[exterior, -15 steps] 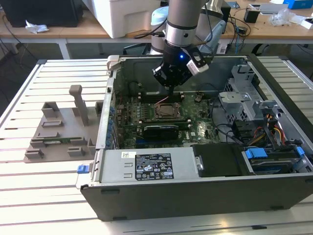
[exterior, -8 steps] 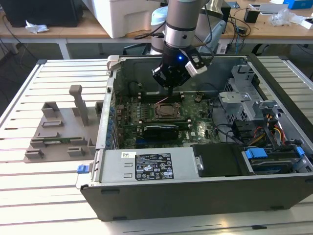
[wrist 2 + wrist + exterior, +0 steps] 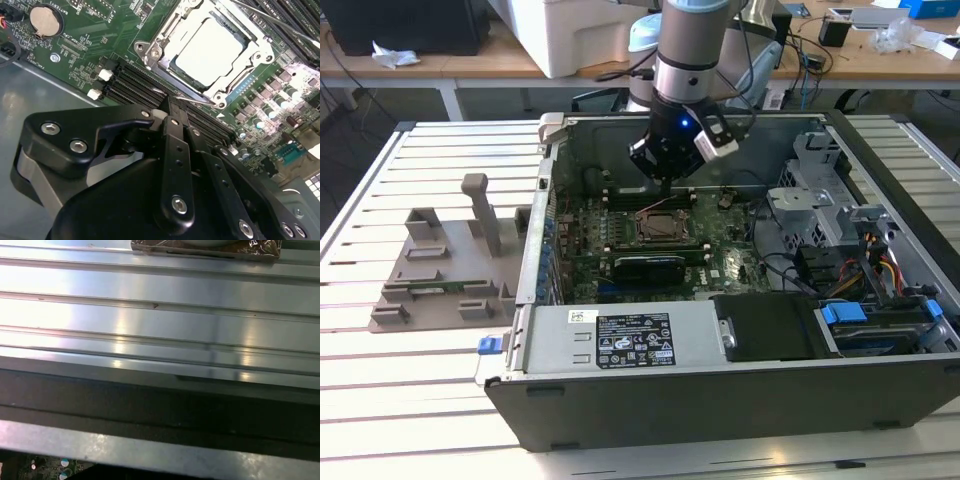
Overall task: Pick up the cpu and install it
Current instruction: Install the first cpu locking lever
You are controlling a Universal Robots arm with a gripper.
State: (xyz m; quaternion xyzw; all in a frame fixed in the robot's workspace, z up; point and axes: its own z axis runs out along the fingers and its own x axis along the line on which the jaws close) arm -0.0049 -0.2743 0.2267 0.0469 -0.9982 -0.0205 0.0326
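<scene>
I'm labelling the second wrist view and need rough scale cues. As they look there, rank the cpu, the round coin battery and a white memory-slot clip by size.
Largest to smallest:
1. cpu, seated in its socket
2. coin battery
3. white memory-slot clip
All lie on the same board, so nearness barely skews this.

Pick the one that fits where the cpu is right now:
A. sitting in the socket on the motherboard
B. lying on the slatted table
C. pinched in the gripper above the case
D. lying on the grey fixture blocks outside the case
A: in the second wrist view the silvery cpu lies flat inside the socket frame on the motherboard, beyond the gripper.
</scene>
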